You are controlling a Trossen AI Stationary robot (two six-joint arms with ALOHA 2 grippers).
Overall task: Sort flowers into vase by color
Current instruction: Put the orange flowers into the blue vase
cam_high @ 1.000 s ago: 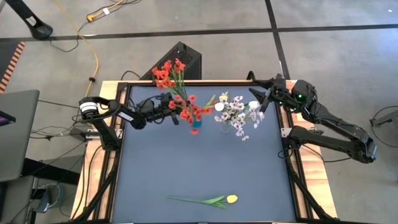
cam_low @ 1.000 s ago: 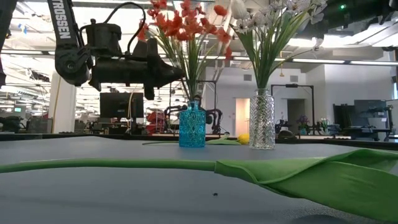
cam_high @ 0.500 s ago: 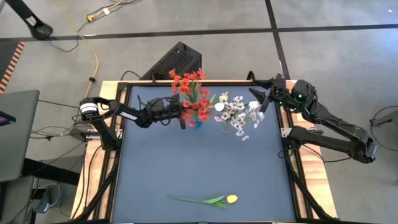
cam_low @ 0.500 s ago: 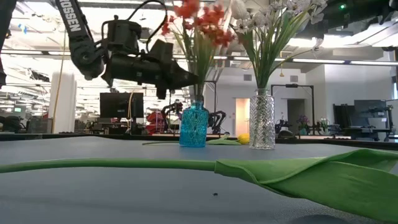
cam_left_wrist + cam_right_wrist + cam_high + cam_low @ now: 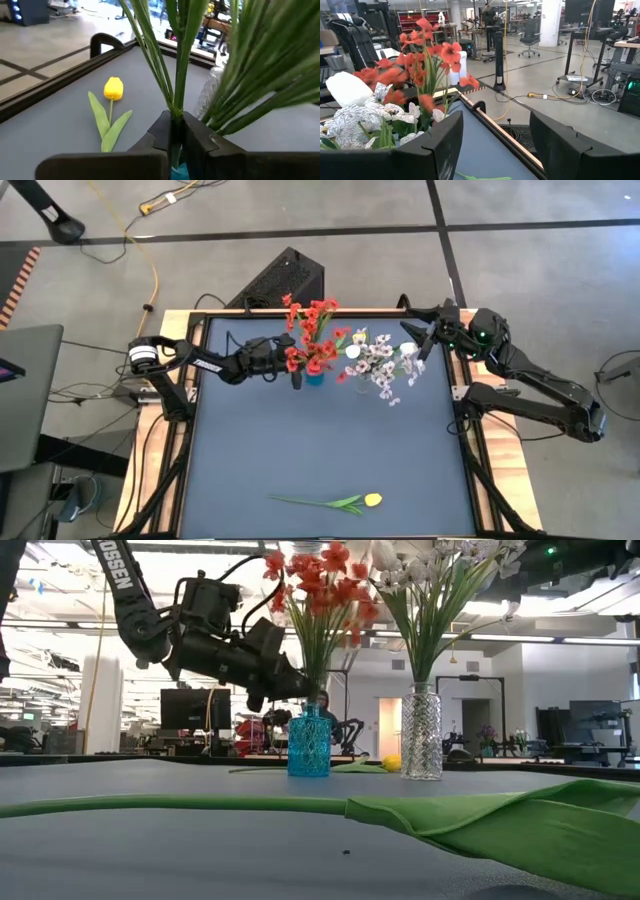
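Note:
A blue vase (image 5: 310, 743) stands at the table's far middle, with a bunch of red flowers (image 5: 318, 585) rising from its neck; from above the bunch shows as red flowers (image 5: 310, 340). My left gripper (image 5: 295, 370) is shut on their stems just above the vase. To the right, a clear vase (image 5: 421, 732) holds white and white-pink flowers (image 5: 378, 365). One yellow tulip (image 5: 372, 500) lies flat near the near edge. A second yellow tulip (image 5: 114, 89) lies beyond the vases. My right gripper (image 5: 492, 145) is open and waits at the far right corner. My left gripper pinches the red flowers' green stems (image 5: 176, 107) between its two fingers (image 5: 197, 135), low on the stems, just above the blue vase's neck. It comes from the table's left, slanting down, across the stems. The bunch stands about upright, and its lower ends go into the vase (image 5: 312, 710).
The near tulip's long stem and leaf (image 5: 300, 805) lie across the near part of the table. The two vases stand close together, their blossoms nearly touching. Raised rails (image 5: 200, 430) frame the table. The dark mat (image 5: 320, 440) between the vases and the near tulip is bare.
My left gripper has moved toward the table's right and tipped its fingers downward, staying shut. The red bunch it carries, which leaned toward the far left, has swung upright over the blue vase and come down among the red flowers there.

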